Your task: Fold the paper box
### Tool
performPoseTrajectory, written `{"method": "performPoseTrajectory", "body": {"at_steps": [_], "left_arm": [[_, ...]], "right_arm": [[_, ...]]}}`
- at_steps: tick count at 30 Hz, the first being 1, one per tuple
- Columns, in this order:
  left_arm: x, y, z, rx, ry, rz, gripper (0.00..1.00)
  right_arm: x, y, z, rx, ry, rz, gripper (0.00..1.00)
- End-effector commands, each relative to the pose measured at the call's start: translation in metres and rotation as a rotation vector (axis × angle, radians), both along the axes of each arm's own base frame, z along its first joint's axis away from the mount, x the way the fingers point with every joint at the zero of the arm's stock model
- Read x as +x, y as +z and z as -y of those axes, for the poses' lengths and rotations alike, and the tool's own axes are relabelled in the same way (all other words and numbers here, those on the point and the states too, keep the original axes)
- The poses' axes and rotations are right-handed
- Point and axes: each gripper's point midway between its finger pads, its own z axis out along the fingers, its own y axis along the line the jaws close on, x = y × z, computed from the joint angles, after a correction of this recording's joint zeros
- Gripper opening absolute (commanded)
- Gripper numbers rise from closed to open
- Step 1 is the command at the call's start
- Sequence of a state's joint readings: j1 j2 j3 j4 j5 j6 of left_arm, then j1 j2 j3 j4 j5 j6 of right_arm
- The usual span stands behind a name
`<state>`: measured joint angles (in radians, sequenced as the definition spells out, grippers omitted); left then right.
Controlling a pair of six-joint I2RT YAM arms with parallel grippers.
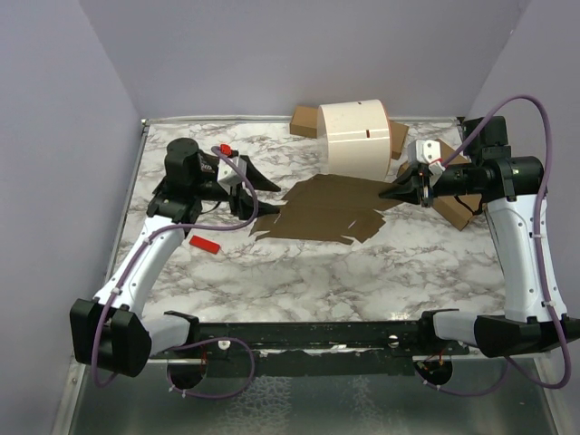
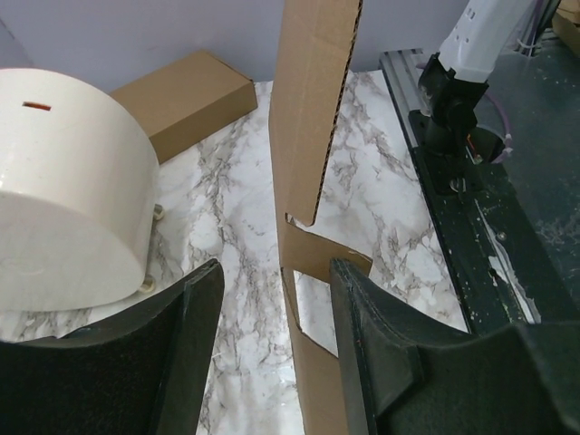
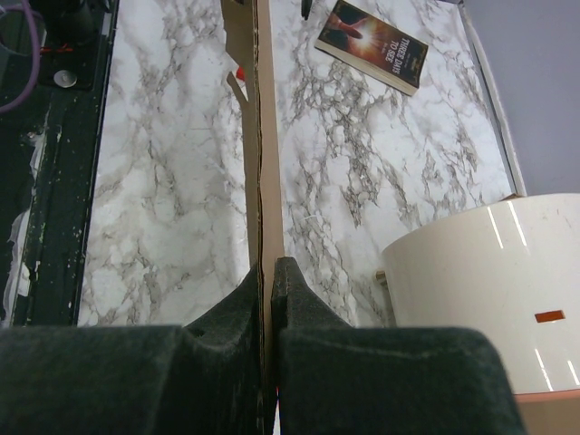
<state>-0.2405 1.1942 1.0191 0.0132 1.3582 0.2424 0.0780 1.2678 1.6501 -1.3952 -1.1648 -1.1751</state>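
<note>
Two sets of fingers meet the paper box (image 1: 331, 210), which is spread unfolded over the middle of the marble bench (image 1: 362, 281). The right gripper (image 1: 391, 192) has its fingers (image 3: 299, 299) pressed together on the box's right edge, with the cardboard pinched between them. The left gripper (image 1: 270, 186) has its fingers (image 2: 195, 317) partly spread, straddling the left edge. The sheet stands in the gap, close against one finger and clear of the other.

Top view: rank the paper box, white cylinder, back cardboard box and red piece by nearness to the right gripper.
1. paper box, clamped in the right gripper.
2. white cylinder, just behind it.
3. back cardboard box, back centre.
4. red piece, far left.
</note>
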Motion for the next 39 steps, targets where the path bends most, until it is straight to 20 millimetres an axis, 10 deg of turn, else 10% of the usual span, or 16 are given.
{"method": "performPoseTrajectory", "body": {"at_steps": [1, 19, 30, 39], "left_arm": [[-0.003, 0.002, 0.008, 0.0, -0.034, 0.014, 0.53], [0.005, 0.004, 0.026, -0.021, -0.015, -0.035, 0.4], [0.003, 0.003, 0.028, -0.027, -0.03, -0.047, 0.01], [0.015, 0.006, 0.025, -0.019, 0.065, -0.014, 0.0]], "right_arm": [[-0.007, 0.01, -0.006, 0.038, 0.033, 0.0, 0.01], [-0.01, 0.005, -0.011, 0.053, 0.057, -0.023, 0.01], [-0.012, 0.004, -0.011, 0.056, 0.062, -0.031, 0.01], [-0.006, 0.005, -0.014, 0.079, 0.051, -0.084, 0.01]]}}
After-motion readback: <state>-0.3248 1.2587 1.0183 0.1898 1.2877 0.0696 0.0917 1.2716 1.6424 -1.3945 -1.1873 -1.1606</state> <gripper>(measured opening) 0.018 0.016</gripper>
